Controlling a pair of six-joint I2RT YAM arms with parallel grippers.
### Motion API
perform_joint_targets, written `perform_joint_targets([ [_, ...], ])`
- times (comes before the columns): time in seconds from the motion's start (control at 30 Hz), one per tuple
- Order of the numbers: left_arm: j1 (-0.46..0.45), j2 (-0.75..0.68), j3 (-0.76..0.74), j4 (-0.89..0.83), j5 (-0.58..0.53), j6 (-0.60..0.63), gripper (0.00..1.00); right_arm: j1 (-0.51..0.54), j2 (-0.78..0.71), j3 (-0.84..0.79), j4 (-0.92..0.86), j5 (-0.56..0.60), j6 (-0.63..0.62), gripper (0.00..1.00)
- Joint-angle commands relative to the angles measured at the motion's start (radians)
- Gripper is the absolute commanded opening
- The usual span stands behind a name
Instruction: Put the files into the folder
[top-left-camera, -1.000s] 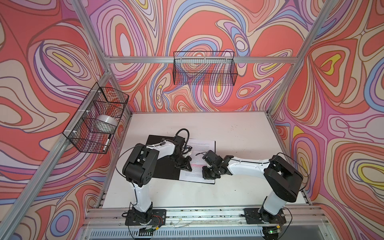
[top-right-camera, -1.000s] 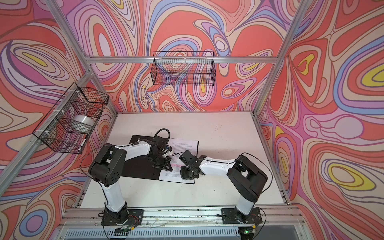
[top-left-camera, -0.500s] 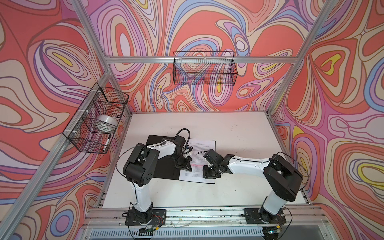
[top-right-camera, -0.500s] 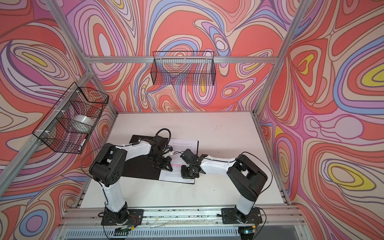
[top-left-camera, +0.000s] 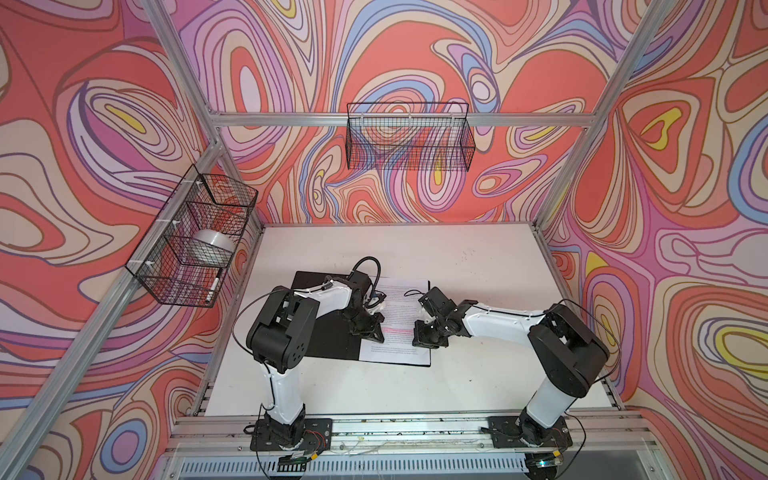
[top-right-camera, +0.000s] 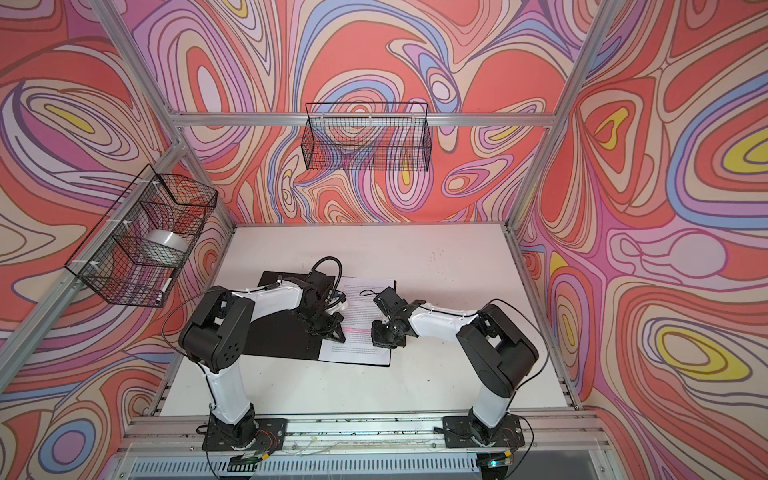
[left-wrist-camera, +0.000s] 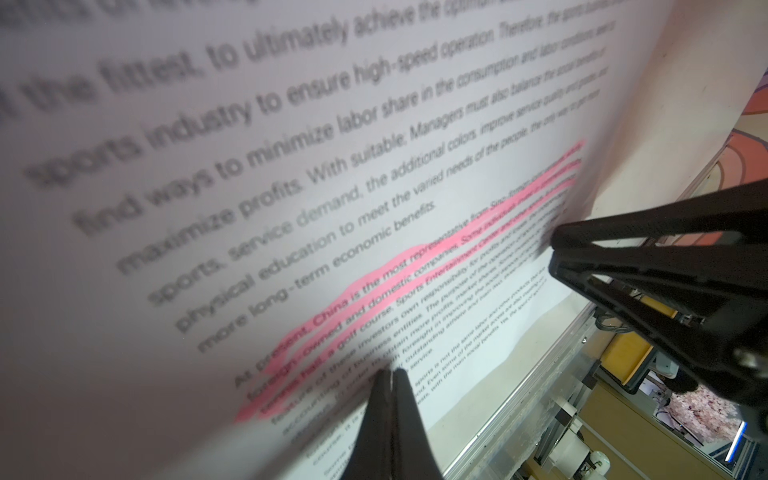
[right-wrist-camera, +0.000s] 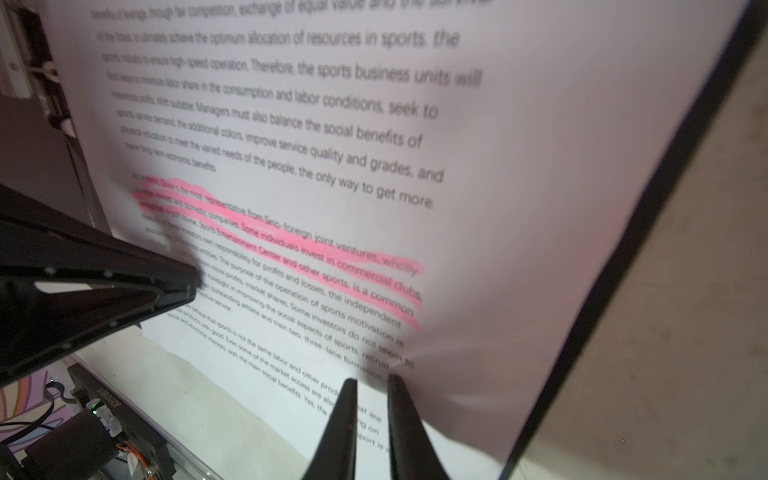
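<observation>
The folder (top-left-camera: 324, 332) (top-right-camera: 282, 332) lies open and flat on the table, black inside up. The files (top-left-camera: 399, 299) (top-right-camera: 365, 295), white sheets with dense text and pink highlighted lines, cover its right half. My left gripper (top-left-camera: 376, 337) (left-wrist-camera: 392, 371) is shut, its tips resting on the sheets near their left edge; the paper rises blurred beside them. My right gripper (top-left-camera: 417, 340) (right-wrist-camera: 371, 379) stands at the sheets' right edge, with a narrow gap between its fingers through which printed text shows. The folder's black edge (right-wrist-camera: 665, 199) runs just past it.
A wire basket (top-left-camera: 195, 241) on the left wall holds a tape roll (top-left-camera: 214, 245) and a marker. Another wire basket (top-left-camera: 409, 137) hangs on the back wall. White table (top-left-camera: 478, 257) stretches behind and to the right. The aluminium rail (top-left-camera: 374, 428) bounds the front.
Hardly anything: the right gripper has crept a little along the sheets' right edge, and the left gripper stays where it was.
</observation>
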Motion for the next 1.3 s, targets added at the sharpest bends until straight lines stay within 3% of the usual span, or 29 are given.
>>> perform_joint_targets([
  [0.0, -0.004, 0.049, -0.010, -0.058, -0.056, 0.020, 0.00, -0.023, 0.034, -0.006, -0.040, 0.034, -0.030, 0.16],
  [0.3, -0.004, 0.049, 0.001, -0.066, -0.058, 0.020, 0.00, -0.052, -0.018, 0.054, -0.079, 0.049, -0.090, 0.16],
  [0.6, -0.004, 0.041, 0.043, -0.086, -0.052, 0.017, 0.00, -0.052, -0.175, 0.093, -0.141, 0.030, -0.113, 0.16],
  [0.87, -0.004, 0.042, 0.049, -0.088, -0.050, 0.012, 0.00, -0.041, -0.228, -0.029, -0.048, -0.161, -0.072, 0.16],
  [1.03, -0.004, 0.047, 0.051, -0.086, -0.051, 0.010, 0.00, -0.025, -0.180, -0.092, 0.059, -0.265, -0.045, 0.16],
  [1.27, -0.004, 0.049, 0.056, -0.092, -0.046, 0.009, 0.00, -0.017, -0.090, -0.113, 0.170, -0.324, -0.018, 0.16],
])
